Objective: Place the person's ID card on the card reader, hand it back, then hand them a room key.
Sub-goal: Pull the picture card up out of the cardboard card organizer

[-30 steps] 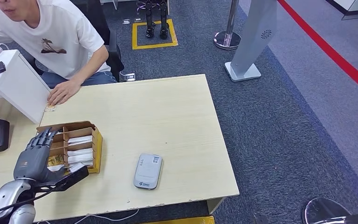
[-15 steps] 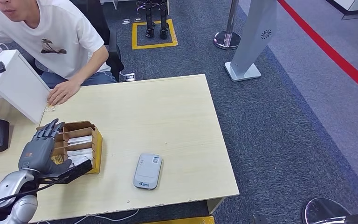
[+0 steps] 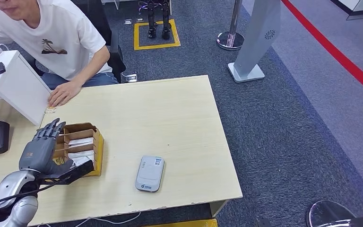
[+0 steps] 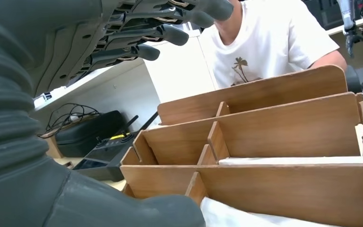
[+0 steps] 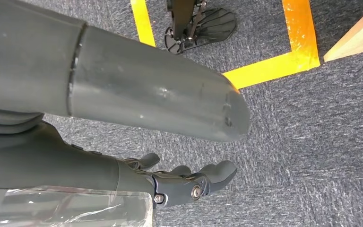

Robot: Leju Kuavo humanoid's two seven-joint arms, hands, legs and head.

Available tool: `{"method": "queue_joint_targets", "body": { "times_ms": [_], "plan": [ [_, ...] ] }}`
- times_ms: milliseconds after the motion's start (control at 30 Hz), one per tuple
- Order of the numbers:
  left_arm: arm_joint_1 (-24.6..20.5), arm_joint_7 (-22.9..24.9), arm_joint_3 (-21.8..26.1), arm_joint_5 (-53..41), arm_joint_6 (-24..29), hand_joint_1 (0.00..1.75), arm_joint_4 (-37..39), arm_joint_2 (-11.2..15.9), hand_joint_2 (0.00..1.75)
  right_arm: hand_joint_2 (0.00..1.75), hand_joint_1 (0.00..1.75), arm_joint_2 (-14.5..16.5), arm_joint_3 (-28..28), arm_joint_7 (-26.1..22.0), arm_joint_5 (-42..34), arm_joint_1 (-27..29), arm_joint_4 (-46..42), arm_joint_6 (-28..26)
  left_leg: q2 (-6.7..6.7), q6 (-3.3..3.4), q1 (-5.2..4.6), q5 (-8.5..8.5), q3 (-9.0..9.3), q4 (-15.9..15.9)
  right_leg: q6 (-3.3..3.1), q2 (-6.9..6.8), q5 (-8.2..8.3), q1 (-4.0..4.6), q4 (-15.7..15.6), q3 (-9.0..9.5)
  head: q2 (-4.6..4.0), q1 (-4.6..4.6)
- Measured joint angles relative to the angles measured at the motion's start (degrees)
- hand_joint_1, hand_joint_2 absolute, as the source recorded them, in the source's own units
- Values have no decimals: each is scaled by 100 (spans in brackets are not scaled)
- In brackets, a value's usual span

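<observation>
The left hand point(image 3: 41, 152) hovers over the near left part of the worktop point(image 3: 170, 123), fingers spread and holding nothing, just above the left side of the wooden divided box point(image 3: 78, 147). White cards point(image 3: 81, 154) lie in the box's compartments. To the right of the box, apart from it, the grey card reader point(image 3: 150, 173) lies flat near the front edge. At the far left corner a person's hand point(image 3: 64, 93) rests on the worktop. The right hand point(image 5: 189, 182) hangs over the carpet point(image 5: 312, 142), fingers loosely curled around nothing.
</observation>
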Motion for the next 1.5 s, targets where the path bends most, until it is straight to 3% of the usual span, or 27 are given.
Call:
{"method": "queue_joint_targets", "body": {
  "times_ms": [233, 400, 633, 1133, 1500],
  "plan": [
    [83, 59, -10, 70, 55, 0, -305, 220, 175, 0, 0, 0, -1, -36, -51, 31, 2, -5, 1, 0, 0, 0, -1, -1, 0, 0, 0, 0, 0, 0, 0, 1],
    [388, 155, 9, 55, 62, 0, -737, 458, 175, 0, 0, 0, -2, -82, -107, 93, 4, -7, -1, -1, 0, -2, -2, -1, 3, 0, -4, 0, 0, 0, 0, 0],
    [872, 233, 67, -98, 230, 0, -1281, 582, 175, 0, 0, 0, -13, -123, -169, 133, 7, -6, -1, -1, -1, -2, -3, -1, 5, 1, -4, 0, 0, 0, -1, 0],
    [2721, 538, 198, -593, 785, 0, -2444, 534, 175, 0, 0, 0, -207, -236, -331, 281, 7, -27, 0, 1, -1, -18, -4, -1, 12, 1, -19, 0, -2, 0, 0, 0],
    [2759, 658, 195, -182, 516, 0, -2145, 464, 175, 0, 0, 0, -209, -138, -156, 214, 7, -27, -5, 1, 0, -17, -2, -1, 12, -6, -18, 0, -1, 4, 0, 1]
  ]
}}
